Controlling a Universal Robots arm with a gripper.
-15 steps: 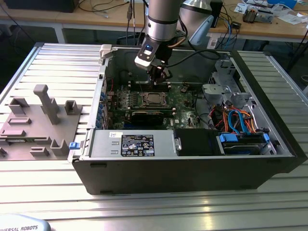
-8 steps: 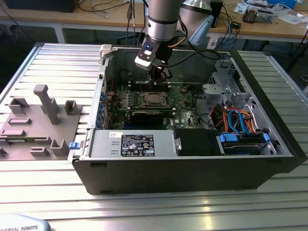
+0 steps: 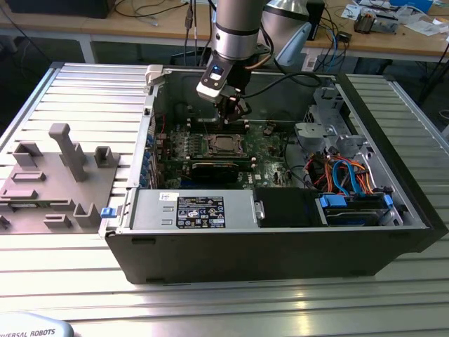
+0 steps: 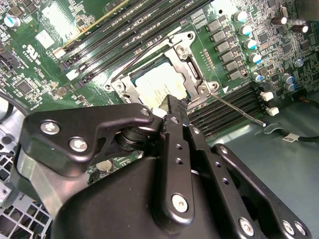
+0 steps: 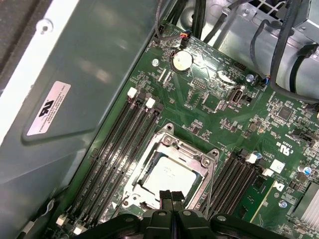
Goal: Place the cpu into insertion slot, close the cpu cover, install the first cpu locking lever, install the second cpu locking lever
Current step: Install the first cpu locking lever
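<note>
**A:** What is everything resting on?

**B:** A ribbed aluminium table [image 3: 84, 91] is carrying an open computer case [image 3: 280, 246], which is lying on its side. In the exterior view, a grey fixture [image 3: 49, 182] with upright pegs is sitting on the same table at nine o'clock from the case. At twelve o'clock, wooden benches [image 3: 140, 27] are running across the room with cables trailing over them.

**A:** And the chip?

**B:** The cpu [image 5: 168, 180] is sitting flat in the insertion slot [image 5: 143, 169] on the green board [image 5: 214, 84], its silver-grey top catching the light. The cpu cover [image 5: 189, 149] is lying down around it, framing it through its square window. In the second wrist view, a thin locking lever [image 4: 239, 109] is reaching out from the socket's corner across the black memory slots [image 4: 209, 117].

**A:** What is the tool doing?

**B:** The arm [image 3: 237, 28] is hanging into the case from twelve o'clock. The gripper [image 3: 230, 118] is hovering at the cover's edge, its fingers [image 5: 165, 196] pressing flat against each other. I cannot tell whether they are touching the cover.
</note>
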